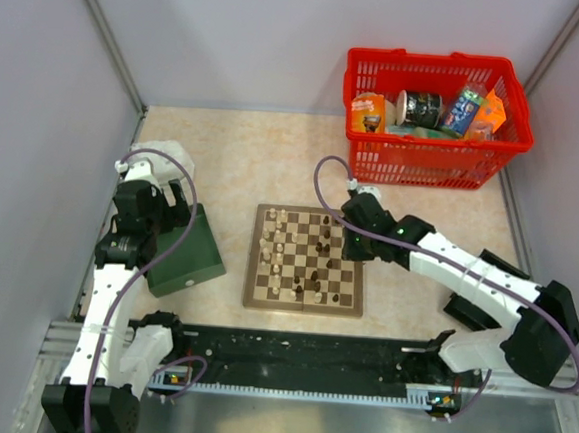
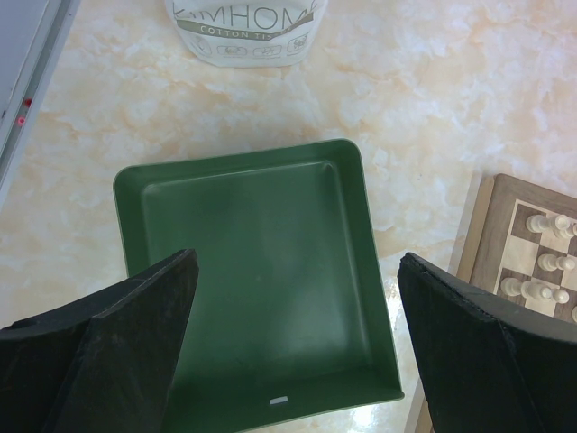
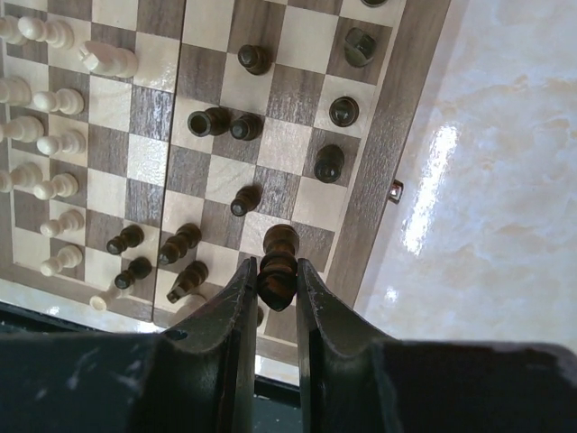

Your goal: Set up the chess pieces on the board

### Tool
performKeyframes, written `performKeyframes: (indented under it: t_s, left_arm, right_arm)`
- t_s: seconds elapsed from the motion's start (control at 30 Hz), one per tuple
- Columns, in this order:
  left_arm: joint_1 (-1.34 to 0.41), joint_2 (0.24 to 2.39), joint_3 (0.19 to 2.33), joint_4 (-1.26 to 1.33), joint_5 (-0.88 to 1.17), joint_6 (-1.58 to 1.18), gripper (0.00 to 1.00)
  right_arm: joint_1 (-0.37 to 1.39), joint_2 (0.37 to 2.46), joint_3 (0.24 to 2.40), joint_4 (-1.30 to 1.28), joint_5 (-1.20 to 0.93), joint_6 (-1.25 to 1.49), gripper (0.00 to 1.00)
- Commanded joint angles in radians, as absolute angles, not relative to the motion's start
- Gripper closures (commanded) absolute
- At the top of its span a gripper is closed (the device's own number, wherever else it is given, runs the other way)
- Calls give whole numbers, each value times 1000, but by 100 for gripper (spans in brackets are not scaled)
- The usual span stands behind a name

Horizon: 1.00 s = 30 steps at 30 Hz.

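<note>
The wooden board [image 1: 306,261] lies mid-table with cream and dark chess pieces [image 1: 297,252] scattered over its squares. My right gripper [image 3: 273,281] is shut on a dark brown piece [image 3: 278,266], held over the squares near the board's right border [image 3: 379,171]. Other dark pieces [image 3: 225,122] stand or lie close by, and cream pieces [image 3: 45,140] line the left side. In the top view the right gripper [image 1: 356,244] hovers over the board's far right part. My left gripper [image 2: 297,347] stands wide open above the empty dark green box [image 2: 257,271].
A red basket [image 1: 433,112] of groceries stands at the back right. The green box [image 1: 181,253] sits left of the board. A white package [image 2: 245,32] lies beyond the box. Walls close in the left and right sides.
</note>
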<state>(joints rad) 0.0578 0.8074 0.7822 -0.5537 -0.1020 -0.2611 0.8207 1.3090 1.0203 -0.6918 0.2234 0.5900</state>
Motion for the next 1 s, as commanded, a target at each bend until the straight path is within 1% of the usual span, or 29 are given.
performKeyframes:
  t_s: [0.0,0.3,0.63,0.97]
  left_arm:
    - [58,796,782,-538,-106,-256,2]
    - [57,798,784,-540,-103,-256,2]
    - [58,798,782,-538,-103,-256,2]
    - [58,801,782,-538,-101,-256,2]
  right_arm:
    - [831,1347,1023,-689,247,611,91]
    - [831,1410,997,-637,247,618,91]
    - [830,1439,974,-631,304,638,90]
    - [831,1451,951,-588,304,647,89]
